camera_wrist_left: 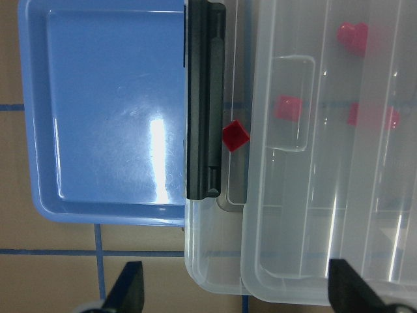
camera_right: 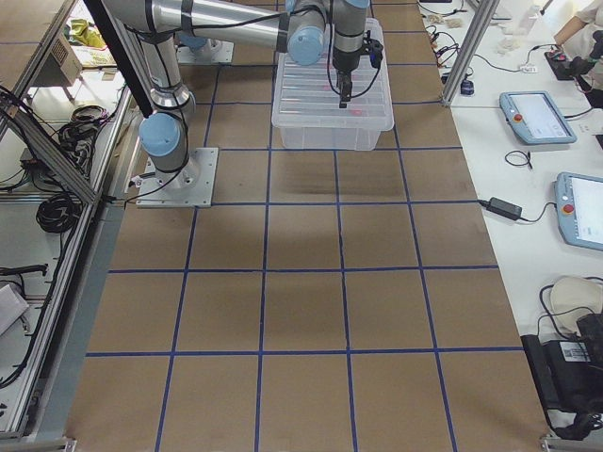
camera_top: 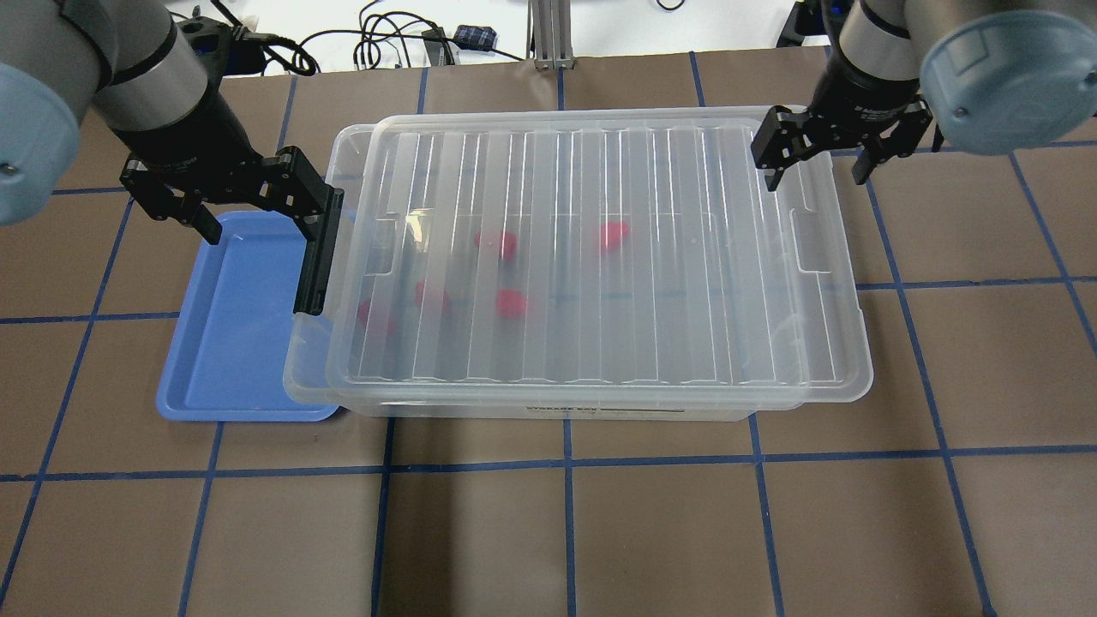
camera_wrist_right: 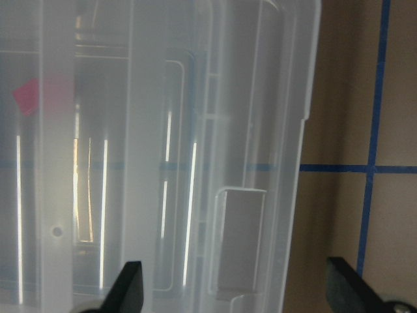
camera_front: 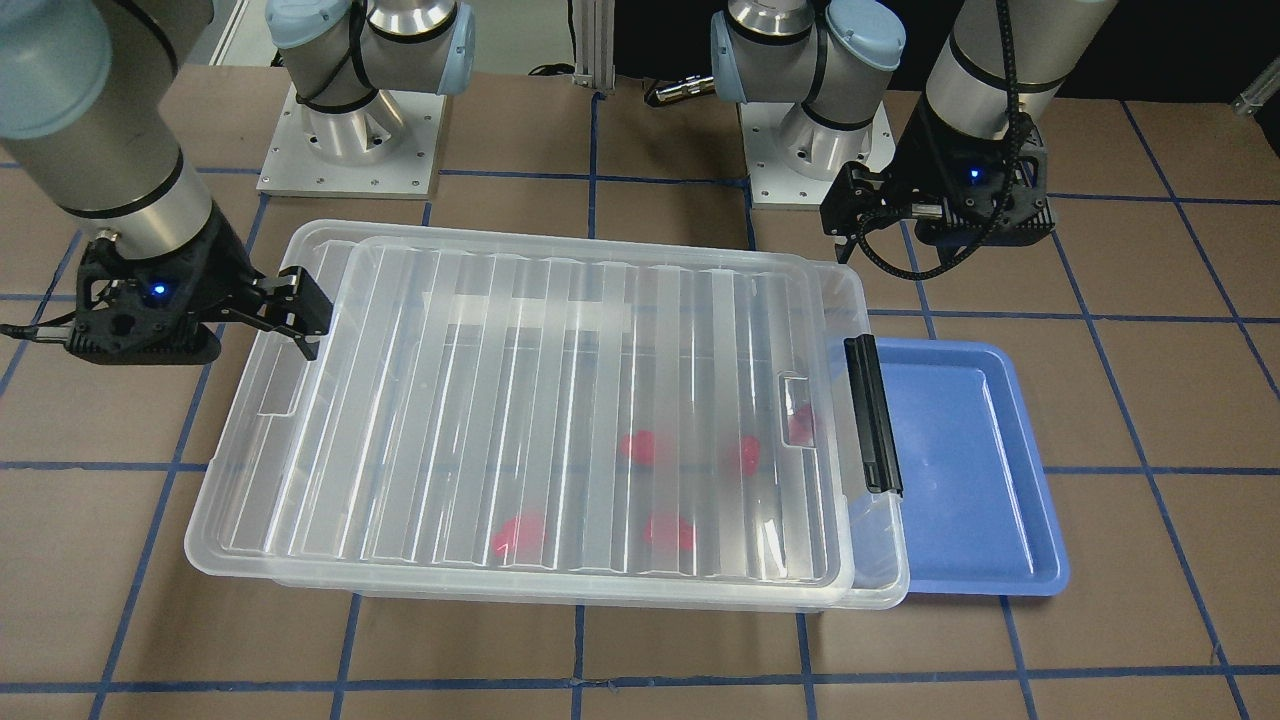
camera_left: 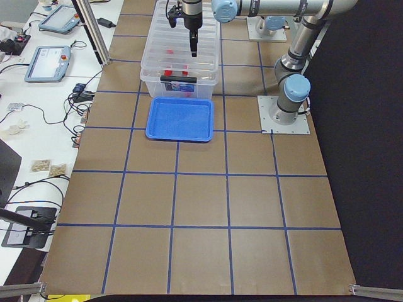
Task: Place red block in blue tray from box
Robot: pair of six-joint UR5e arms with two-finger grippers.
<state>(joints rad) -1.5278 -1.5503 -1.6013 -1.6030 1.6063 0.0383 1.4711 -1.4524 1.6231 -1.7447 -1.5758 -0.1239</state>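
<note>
box (camera_front: 882, 560), red pcs (camera_front: 637, 446) blurred thru lid (camera_front: 560, 400)

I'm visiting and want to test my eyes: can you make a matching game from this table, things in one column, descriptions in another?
1. blue tray
2. lid
3. black latch
4. right hand

A. open, above the box end far from the tray
B. nothing in it
C. ribbed, see-through, lying on the box
D. at the box end beside the tray

Pairs: 1-B, 2-C, 3-D, 4-A
</note>
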